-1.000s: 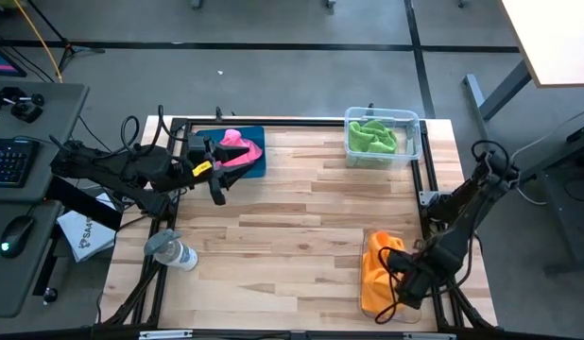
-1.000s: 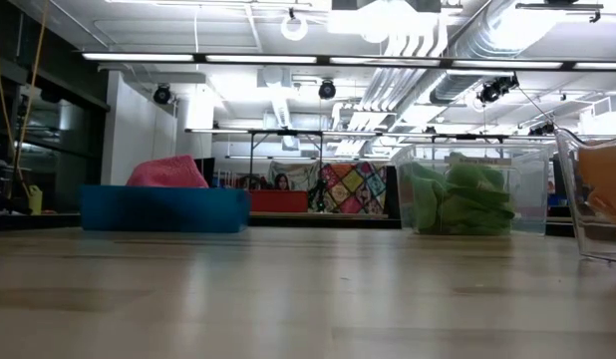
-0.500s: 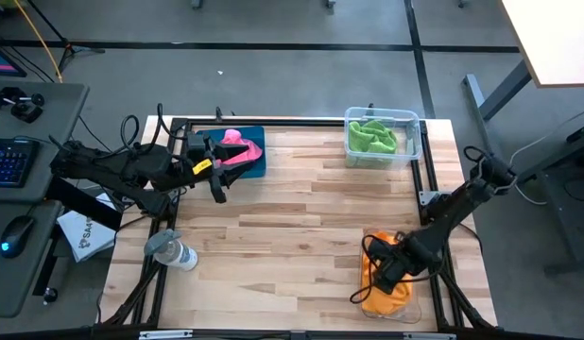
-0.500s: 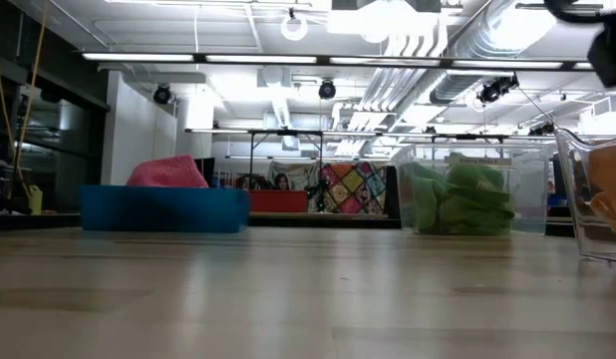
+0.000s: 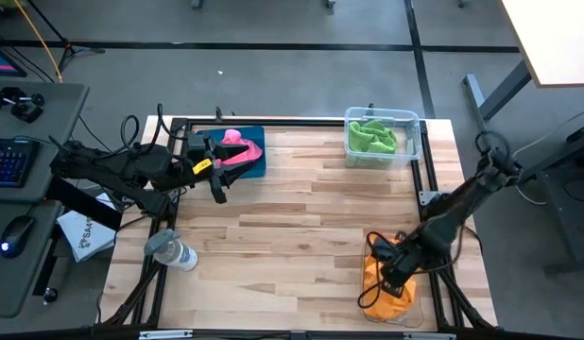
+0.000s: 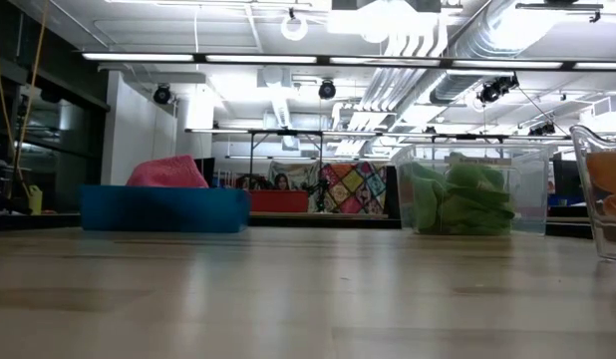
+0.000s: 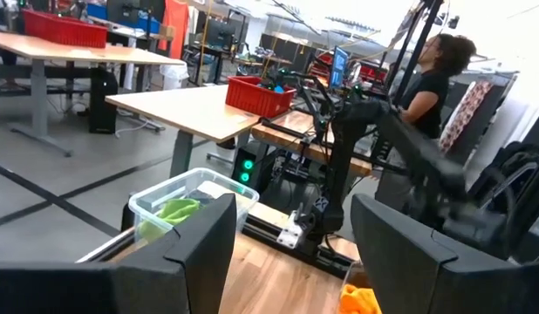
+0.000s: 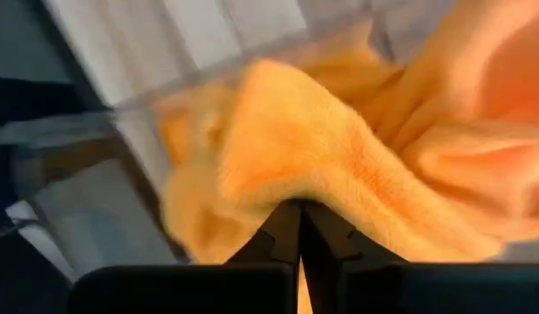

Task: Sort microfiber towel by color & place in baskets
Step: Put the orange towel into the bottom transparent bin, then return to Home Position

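The left gripper (image 5: 220, 189) hangs open beside the teal tray (image 5: 257, 166), where a pink towel (image 5: 237, 148) lies heaped; its fingers (image 7: 200, 249) frame only the room beyond. Green towels (image 5: 371, 136) lie in the clear bin (image 5: 417, 132) at the far right. My right gripper (image 5: 390, 276) is down in the clear bin (image 6: 599, 199) at the near right, shut on the orange towel (image 5: 379, 283). In the low view, the tray (image 6: 163, 209), the pink towel (image 6: 168, 172) and the green towels (image 6: 465, 199) show across the table. My right gripper (image 8: 297, 209) meets the orange towel at the lower edge of a thick fold (image 8: 278, 179), with the shut fingertips (image 8: 285, 228) right against it. It comes from above, slanting down into the bin. The towel lies bunched in the bin.
A grey-capped clear bottle (image 5: 172, 250) lies at the table's near left edge. A dark metal frame (image 5: 426, 179) runs round the tabletop. The bare wood in the middle (image 5: 301, 227) is open room. A person (image 7: 431, 83) stands beyond the table's right side.
The right arm has swung over the near-right bin, its gripper shifting toward the table's left and then partly back. The orange towel has been pushed into a new, more bunched shape. The bin's wall has slid slightly toward the right edge in the low view.
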Controlling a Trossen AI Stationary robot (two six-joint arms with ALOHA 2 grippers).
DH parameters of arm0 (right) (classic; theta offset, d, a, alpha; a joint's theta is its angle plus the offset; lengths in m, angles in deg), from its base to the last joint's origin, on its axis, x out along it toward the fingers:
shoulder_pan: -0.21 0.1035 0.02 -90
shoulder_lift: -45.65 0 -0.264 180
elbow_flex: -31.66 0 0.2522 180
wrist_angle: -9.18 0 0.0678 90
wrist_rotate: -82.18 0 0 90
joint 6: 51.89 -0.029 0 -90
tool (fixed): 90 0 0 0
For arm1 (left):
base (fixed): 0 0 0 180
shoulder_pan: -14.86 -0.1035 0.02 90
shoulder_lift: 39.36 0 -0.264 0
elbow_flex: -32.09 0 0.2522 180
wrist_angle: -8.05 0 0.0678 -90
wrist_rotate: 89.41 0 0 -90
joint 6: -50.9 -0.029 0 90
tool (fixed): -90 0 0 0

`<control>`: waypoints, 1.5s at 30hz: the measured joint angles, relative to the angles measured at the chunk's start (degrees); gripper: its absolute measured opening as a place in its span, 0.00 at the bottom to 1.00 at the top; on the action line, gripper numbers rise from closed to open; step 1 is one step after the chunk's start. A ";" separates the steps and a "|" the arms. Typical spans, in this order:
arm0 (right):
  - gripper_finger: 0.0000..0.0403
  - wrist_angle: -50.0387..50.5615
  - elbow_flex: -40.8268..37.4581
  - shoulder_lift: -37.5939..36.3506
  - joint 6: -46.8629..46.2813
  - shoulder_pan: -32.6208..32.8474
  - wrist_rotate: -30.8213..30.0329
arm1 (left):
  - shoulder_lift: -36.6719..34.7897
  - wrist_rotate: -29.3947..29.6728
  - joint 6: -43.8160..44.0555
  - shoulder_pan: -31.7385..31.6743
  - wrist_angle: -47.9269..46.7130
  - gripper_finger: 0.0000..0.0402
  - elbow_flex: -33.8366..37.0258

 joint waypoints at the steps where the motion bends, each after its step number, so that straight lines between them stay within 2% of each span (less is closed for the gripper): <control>1: 0.00 2.17 2.04 -1.02 0.59 0.00 -1.25 | 0.00 0.00 -0.41 0.00 0.00 0.54 0.00; 7: 0.00 11.49 11.34 -6.26 3.52 -1.17 -14.12 | -0.02 0.00 -2.23 0.00 0.02 0.54 0.00; 11: 0.00 10.34 12.17 -8.87 5.91 -5.27 -22.04 | -1.20 -0.02 -4.69 0.00 -0.02 0.54 0.00; 14: 0.00 6.94 11.14 -9.71 10.29 -10.36 -23.52 | -3.17 -0.02 -7.53 0.00 -0.29 0.54 0.00; 18: 0.00 -0.51 9.24 -9.60 18.53 -18.11 -21.33 | -7.69 0.00 -9.77 0.00 -0.09 0.49 3.59; 22: 0.00 -8.02 7.97 -9.55 26.27 -25.20 -17.36 | -14.33 0.93 -6.01 0.00 3.21 0.36 13.89; 27: 0.00 -13.81 7.97 -9.55 32.16 -31.80 -14.82 | -22.90 0.25 -3.96 0.09 21.67 0.08 32.76; 29: 0.00 -15.92 7.97 -9.58 33.58 -33.84 -12.82 | -25.94 0.26 -3.74 0.01 29.67 0.02 40.42; 33: 0.00 -18.74 7.97 -9.58 35.15 -36.91 -8.25 | -31.49 1.45 -2.67 -0.85 42.83 0.02 53.00; 37: 0.00 -19.09 7.97 -9.60 35.16 -38.73 -5.66 | -37.00 1.39 -1.76 -2.12 49.96 0.00 61.19; 39: 0.00 -19.10 7.97 -9.60 35.17 -39.13 -4.47 | -40.03 1.38 -1.83 -2.70 49.38 0.00 63.19; 45: 0.00 -16.69 7.97 -10.86 35.61 -39.17 -1.87 | -48.54 0.12 -3.74 -4.86 36.75 0.00 63.06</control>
